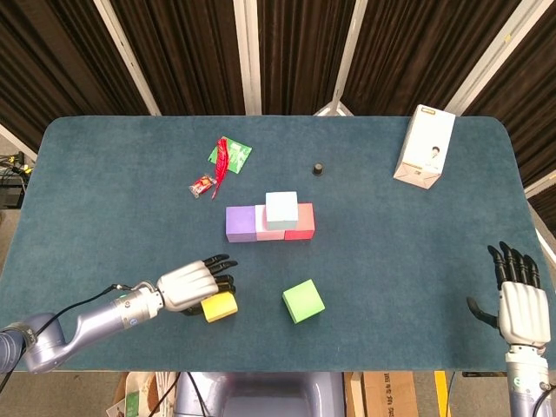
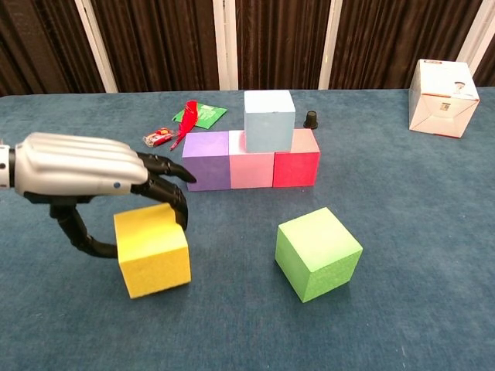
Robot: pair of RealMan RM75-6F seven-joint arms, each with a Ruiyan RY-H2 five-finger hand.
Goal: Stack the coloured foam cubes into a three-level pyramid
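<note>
A: The left hand [image 2: 85,174] arches over the yellow foam cube [image 2: 152,249], dark fingers [image 2: 166,193] curled down its far side and thumb low on the near side. It looks like a grasp closing on the cube, which sits on the table, not lifted.

B: And the right hand [image 1: 523,306]?

A: Idle at the near right edge, fingers straight and apart, holding nothing.

B: Where does the cube need to go?

A: Up and away from the left hand, toward the row at the table's middle: purple foam cube [image 2: 207,160], pink foam cube [image 2: 251,168] and red foam cube [image 2: 296,167] side by side, touching. A pale blue foam cube [image 2: 269,120] sits atop the pink and red. I'd judge the open spot on the second level lies over the purple and pink, on the left hand's side.

B: The green foam cube [image 2: 318,253]?

A: Loose, turned at an angle, between the hands, nearer the left.

B: Surface and room?

A: Blue-green felt-like tabletop [image 1: 104,208], dark curtains behind. A white carton [image 1: 424,146], small black cap [image 1: 319,168] and red-and-green wrappers [image 1: 224,159] lie beyond the row.
</note>
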